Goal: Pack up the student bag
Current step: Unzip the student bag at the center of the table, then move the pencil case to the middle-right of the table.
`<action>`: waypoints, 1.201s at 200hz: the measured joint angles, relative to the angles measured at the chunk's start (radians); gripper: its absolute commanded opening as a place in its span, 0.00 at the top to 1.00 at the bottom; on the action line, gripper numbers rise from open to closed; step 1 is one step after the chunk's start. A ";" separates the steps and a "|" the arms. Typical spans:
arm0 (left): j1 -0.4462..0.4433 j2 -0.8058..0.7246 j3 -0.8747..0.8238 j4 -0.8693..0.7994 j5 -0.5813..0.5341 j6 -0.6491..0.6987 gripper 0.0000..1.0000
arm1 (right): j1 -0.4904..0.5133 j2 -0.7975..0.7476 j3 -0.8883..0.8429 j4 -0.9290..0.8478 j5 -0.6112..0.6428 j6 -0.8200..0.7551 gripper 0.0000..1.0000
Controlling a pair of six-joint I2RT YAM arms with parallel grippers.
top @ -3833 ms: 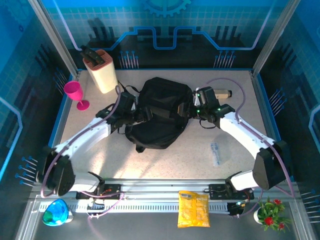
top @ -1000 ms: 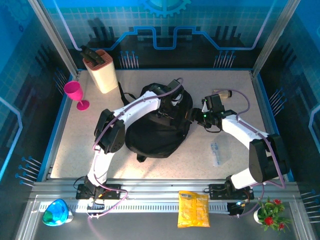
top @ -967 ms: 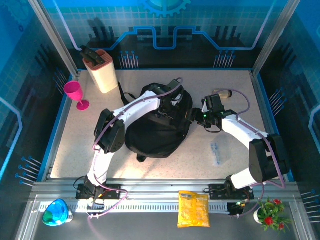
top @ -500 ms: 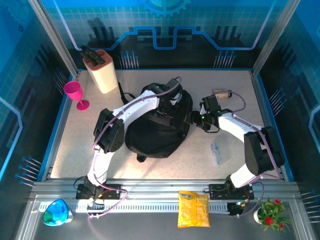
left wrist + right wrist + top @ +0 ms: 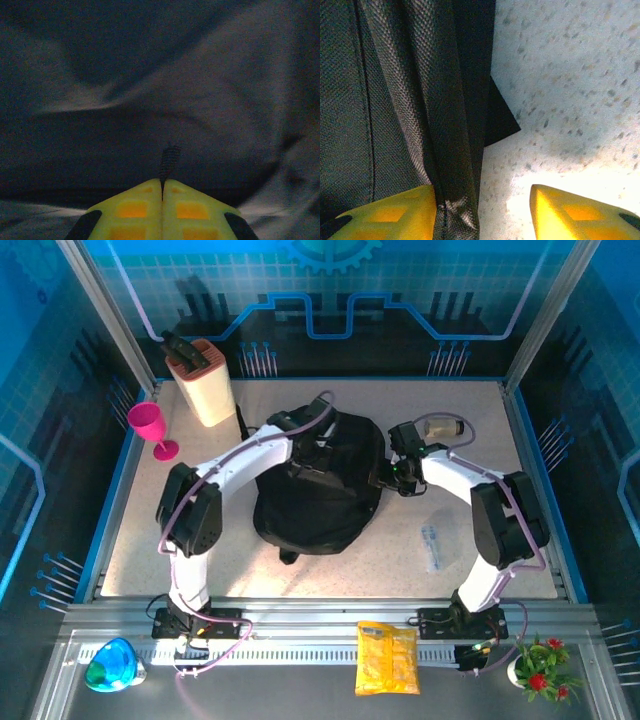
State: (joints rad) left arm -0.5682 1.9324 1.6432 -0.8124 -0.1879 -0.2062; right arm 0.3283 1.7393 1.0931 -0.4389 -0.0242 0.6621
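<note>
Speckled table, blue walls; left jaws pinch student bag strap, right jaws spread

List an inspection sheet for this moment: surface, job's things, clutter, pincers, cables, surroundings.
Surface: speckled beige table top, brightly lit near the front.
Job's things: student bag, black, slumped at mid-table.
Clutter: knife block and pink goblet far left; clear container far right; small clear item; yellow packet and potted flowers by the front rail.
Pincers: left pincer shut on a dark strip of the bag; right pincer open, a fold of the bag's edge between its fingers.
Cables: purple cables loop along both arms, one over the bag.
Surroundings: blue enclosure walls.
</note>
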 measured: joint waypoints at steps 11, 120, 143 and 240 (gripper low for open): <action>0.042 -0.023 -0.042 0.015 -0.014 -0.010 1.00 | 0.000 0.018 0.022 -0.008 0.023 -0.002 0.50; 0.209 -0.312 -0.306 0.089 -0.042 -0.181 0.23 | -0.002 -0.024 0.099 -0.015 0.082 -0.115 0.24; 0.217 -0.409 -0.357 0.126 -0.049 -0.210 0.12 | -0.002 -0.175 0.027 -0.068 0.162 -0.127 0.18; 0.233 -0.568 -0.520 0.306 -0.031 -0.207 0.01 | -0.004 -0.430 -0.343 -0.365 0.303 0.024 0.11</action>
State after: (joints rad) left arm -0.3355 1.3647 1.1233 -0.5064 -0.2188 -0.4133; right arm 0.3244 1.3098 0.7502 -0.8036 0.2790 0.6857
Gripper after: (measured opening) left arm 0.991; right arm 0.901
